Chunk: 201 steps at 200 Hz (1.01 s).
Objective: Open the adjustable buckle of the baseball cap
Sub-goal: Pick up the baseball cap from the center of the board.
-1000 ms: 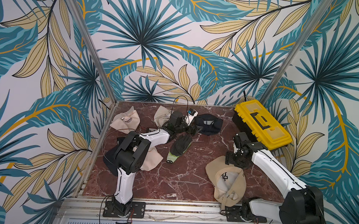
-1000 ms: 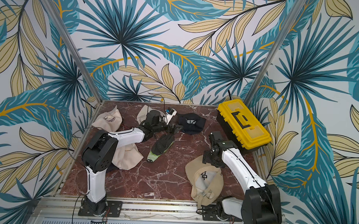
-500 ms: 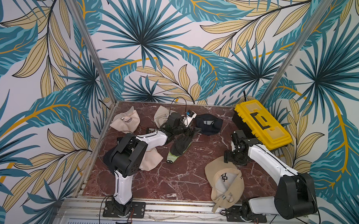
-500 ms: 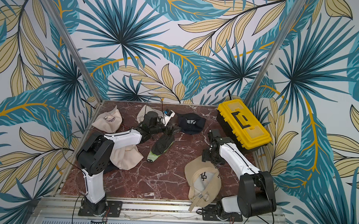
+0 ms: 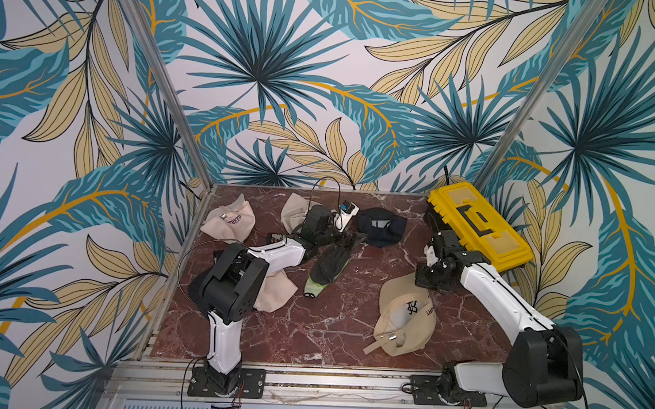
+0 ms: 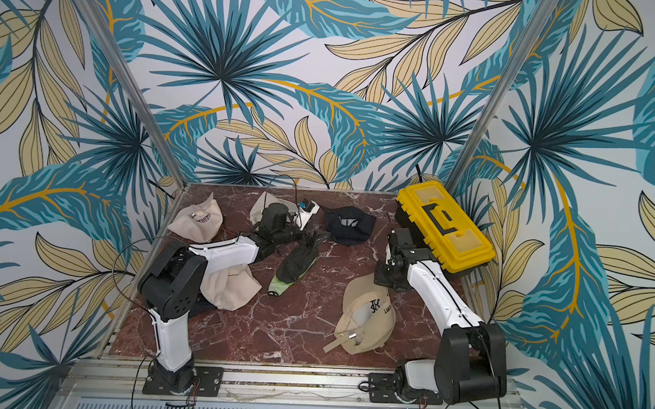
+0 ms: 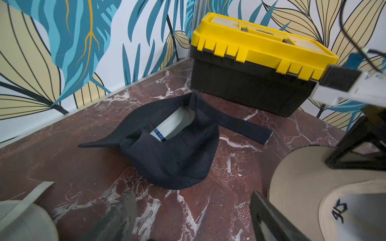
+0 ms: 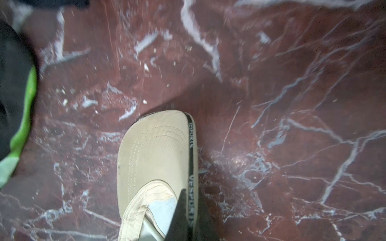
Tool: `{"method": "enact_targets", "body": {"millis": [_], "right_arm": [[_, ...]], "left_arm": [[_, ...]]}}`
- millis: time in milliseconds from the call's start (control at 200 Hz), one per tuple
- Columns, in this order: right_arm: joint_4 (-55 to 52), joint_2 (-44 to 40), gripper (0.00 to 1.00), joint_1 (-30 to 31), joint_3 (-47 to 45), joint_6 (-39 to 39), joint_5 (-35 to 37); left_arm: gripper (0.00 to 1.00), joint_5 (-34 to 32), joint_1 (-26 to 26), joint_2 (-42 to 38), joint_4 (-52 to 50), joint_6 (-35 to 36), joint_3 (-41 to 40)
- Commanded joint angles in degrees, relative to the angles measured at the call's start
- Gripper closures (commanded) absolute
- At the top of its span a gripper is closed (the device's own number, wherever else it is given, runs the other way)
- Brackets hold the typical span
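Moved: right jaws snapped closed on tan cap [image 5: 390,297] brim.
Left jaws: wide, holding nothing.
Risk: thin brim could slip, cap skids over desk [image 5: 313,326], buckle [image 5: 391,335] left unreached.

- The table [image 5: 313,326]: polished red-brown marble look with white veins.
- The beige cap [image 8: 154,146]: matt ribbed cloth; its buckle [image 5: 391,334] is shiny metal.
- The black cap [image 7: 173,154]: matt cloth.
- The toolbox [image 5: 477,223], at 2 o'clock: smooth yellow plastic lid, matt black body.
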Motion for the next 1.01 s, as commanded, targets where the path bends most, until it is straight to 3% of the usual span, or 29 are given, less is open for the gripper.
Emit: {"method": "enact_targets", "body": {"millis": [0, 110, 305, 571, 691, 1001], "right_arm": [[6.44, -2.21, 1.00, -1.49, 1.60, 3.67, 0.50], [9.03, -4.26, 1.00, -1.81, 3.46, 5.22, -0.87], [17.17, -11.05, 1.00, -1.94, 5.19, 7.53, -3.10], [27.08, -15.68, 1.00, -2.03, 7.48, 13.84, -7.30], [31.50, -15.98, 1.00, -2.06, 7.71, 15.98, -8.57], [38.75, -14.88, 1.00, -2.16, 9.82, 20.75, -12.99]], "left_arm": [[0.13, -1.10, 0.05, -4.82, 0.33, 0.22, -2.14], [0.08, -7.21, 0.05, -7.94, 0.33, -2.11, -4.39], [0.07, -9.11, 0.05, -13.24, 0.33, -1.64, -8.56], [0.08, -2.90, 0.00, -18.47, 0.33, 3.01, -11.66], [0.08, -3.37, 0.09, -20.85, 0.30, 5.54, -12.84], [0.12, -0.41, 0.00, -27.52, 0.33, 5.60, -15.74]]}}
